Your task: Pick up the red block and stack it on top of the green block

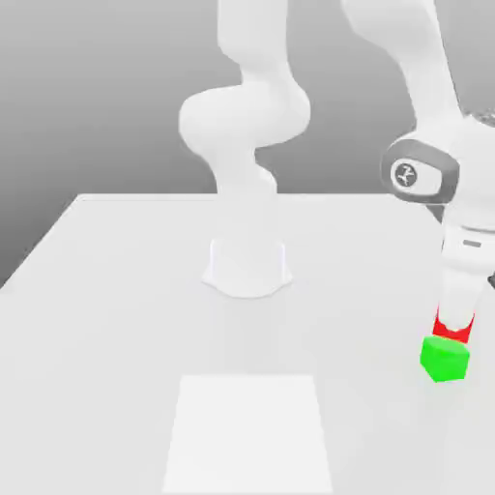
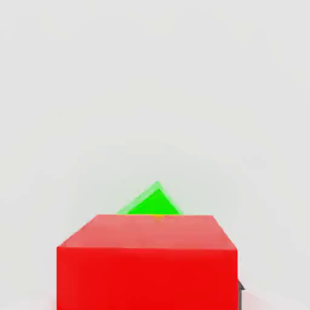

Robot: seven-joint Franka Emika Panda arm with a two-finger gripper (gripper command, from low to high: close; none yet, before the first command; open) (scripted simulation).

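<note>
Green block: the green block (image 1: pixel 445 359) sits on the table (image 1: pixel 116 319) near its edge on the exterior view's right, turned so a corner faces the camera. In the hand view the green block (image 2: pixel 152 203) shows as a corner peeking out past the far edge of the red one.

Red block: the red block (image 1: pixel 452 325) sits just above the green one, between the fingers, and seems to touch or nearly touch its top; I cannot tell which. In the hand view the red block (image 2: pixel 147 260) lies close under the camera, its top face flat and level.

Gripper: the gripper (image 1: pixel 454 324) points straight down with its 2 fingers closed onto the red block's sides, so it has hold of that block.

Arm: the arm (image 1: pixel 247 145) rises from its base (image 1: pixel 247 266) at the middle of the table and bends over to the exterior view's right.

Step in hand: I judge this as the placing step, with the carry done and the release not yet made.

Doing it well: the 2 cubes look turned at different angles, so centre matters more than edges; keep the red one's middle over the green one's middle. Lower slowly until the faces meet flat, without pushing the green block sideways. Open the fingers only a little at first, evenly, so neither drags the red block. Then lift straight up, clear of both.

Risk: an off-centre drop could leave the red block overhanging a green corner and tip it.
</note>
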